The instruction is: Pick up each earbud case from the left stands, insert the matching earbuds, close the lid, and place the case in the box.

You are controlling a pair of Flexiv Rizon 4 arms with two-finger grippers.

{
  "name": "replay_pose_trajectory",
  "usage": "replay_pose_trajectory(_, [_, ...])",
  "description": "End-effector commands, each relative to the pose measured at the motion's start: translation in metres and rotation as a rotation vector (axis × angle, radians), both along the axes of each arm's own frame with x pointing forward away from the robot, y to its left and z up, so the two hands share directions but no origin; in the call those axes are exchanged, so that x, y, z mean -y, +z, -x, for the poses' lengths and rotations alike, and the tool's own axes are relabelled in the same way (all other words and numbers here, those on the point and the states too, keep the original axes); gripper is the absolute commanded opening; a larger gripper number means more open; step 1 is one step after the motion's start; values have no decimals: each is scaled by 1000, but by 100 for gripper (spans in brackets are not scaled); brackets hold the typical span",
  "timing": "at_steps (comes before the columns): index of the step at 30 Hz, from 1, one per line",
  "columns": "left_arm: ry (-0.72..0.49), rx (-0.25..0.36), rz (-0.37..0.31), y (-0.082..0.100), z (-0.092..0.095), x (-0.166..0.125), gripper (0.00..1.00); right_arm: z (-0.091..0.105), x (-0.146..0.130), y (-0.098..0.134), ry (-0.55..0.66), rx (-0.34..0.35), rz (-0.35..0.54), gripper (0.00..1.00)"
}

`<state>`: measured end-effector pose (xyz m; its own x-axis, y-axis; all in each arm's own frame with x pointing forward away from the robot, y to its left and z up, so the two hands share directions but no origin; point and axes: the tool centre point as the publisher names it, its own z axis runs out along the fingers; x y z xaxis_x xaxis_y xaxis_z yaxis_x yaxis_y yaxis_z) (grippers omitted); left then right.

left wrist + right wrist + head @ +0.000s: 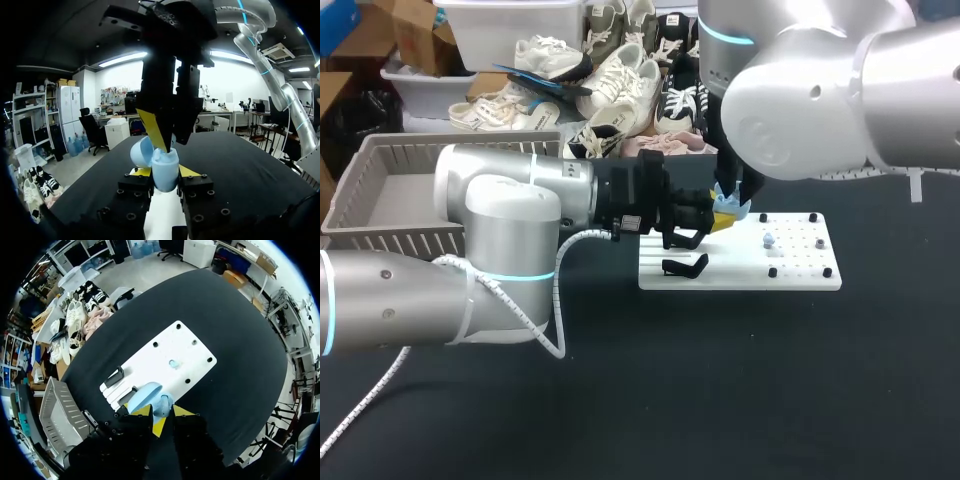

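Note:
My left gripper reaches in from the left and is shut on a light blue earbud case above the white board. In the left wrist view the case sits between the yellow tips with its lid swung open. My right gripper comes straight down onto it. One yellow finger points into the case's mouth. Seen from the right wrist, my right gripper stands slightly apart just over the open case, with part of it and a yellow fingertip visible between the tips. One pale blue earbud rests on the board.
A black stand sits on the board's left part, with several black pegs on its right part. A grey slatted basket stands at the table's far left. Dark tabletop lies bare in front of the board.

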<state>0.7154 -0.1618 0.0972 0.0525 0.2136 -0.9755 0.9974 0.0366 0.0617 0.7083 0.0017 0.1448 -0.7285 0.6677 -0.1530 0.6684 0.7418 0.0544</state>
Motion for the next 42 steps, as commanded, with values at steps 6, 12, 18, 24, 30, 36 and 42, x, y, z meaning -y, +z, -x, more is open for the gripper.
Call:
replay_pose_trajectory(6, [2, 2, 2, -1, 0, 0, 0, 3, 3, 2, -3, 4, 0, 21])
replay_pose_trajectory(12, [2, 2, 2, -1, 0, 0, 0, 5, 6, 3, -10, 5, 1, 21])
replay_pose_trajectory(18, [2, 2, 2, -1, 0, 0, 0, 4, 8, 4, -11, 8, 2, 22])
replay_pose_trajectory(24, [2, 2, 2, -1, 0, 0, 0, 2, 10, 3, -18, 6, 0, 22])
replay_pose_trajectory(30, [2, 2, 2, -1, 0, 0, 0, 0, 10, 5, -22, 10, 0, 22])
replay_pose_trajectory(36, [2, 2, 2, -1, 0, 0, 0, -1, 11, 7, -26, 14, 2, 23])
replay_pose_trajectory(42, [2, 2, 2, -1, 0, 0, 0, 6, 11, 15, -29, 34, 1, 24])
